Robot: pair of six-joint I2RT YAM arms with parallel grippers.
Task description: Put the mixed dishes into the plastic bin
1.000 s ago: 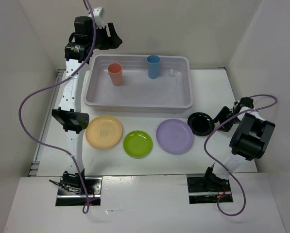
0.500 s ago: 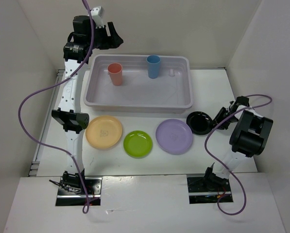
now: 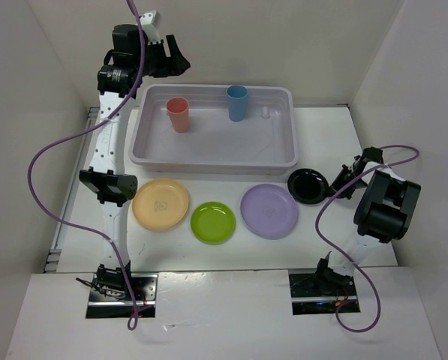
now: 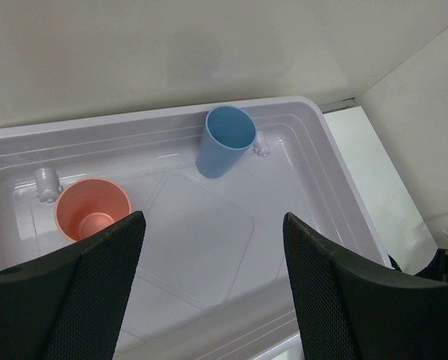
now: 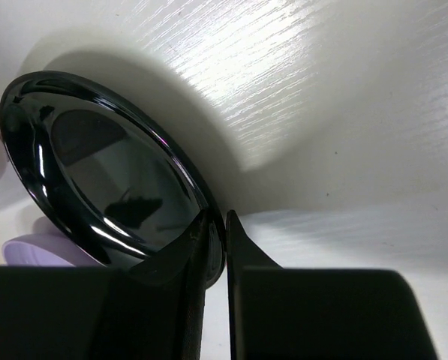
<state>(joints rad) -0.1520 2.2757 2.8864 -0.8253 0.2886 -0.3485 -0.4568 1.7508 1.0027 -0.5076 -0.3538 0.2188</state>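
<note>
Now the right gripper (image 5: 214,223) has its two fingers clenched on the right-hand rim of the small glossy black plate (image 3: 308,187). That plate sits on the white table (image 3: 325,135), close beside the lilac plate (image 3: 269,211) and just outside the near right corner of the plastic bin (image 3: 208,160). The lime green plate (image 3: 213,223) and the pale orange plate (image 3: 160,203) lie in a row to the left. Inside the bin, the coral-red cup (image 3: 178,114) and the blue cup (image 3: 237,102) stand upright. The left gripper (image 4: 212,221) hangs above the bin's far left corner, fingers spread wide and holding nothing.
</note>
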